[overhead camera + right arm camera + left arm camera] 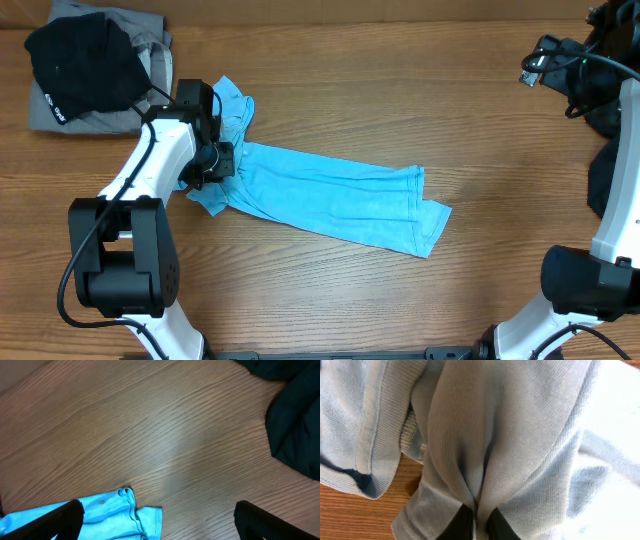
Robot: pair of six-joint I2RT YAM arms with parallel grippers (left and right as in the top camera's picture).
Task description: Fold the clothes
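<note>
Fabric of light-blue T-shirt (pixel 330 200) bunches, pinched inside left tool (pixel 479 521).

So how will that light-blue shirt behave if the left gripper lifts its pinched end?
Probably floppy: the light-blue shirt bunches into folds where the left gripper pinches it, so it should drape. Likely light: the knit looks thin. Its far end may drag across the table.

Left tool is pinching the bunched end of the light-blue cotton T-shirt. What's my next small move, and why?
Probably lift the left tool slightly and pull outward to smooth the bunch: it is shut on the light-blue cotton T-shirt, whose pinched end is crumpled while the rest lies long and flat. The open right tool hovers off the cloth.
</note>
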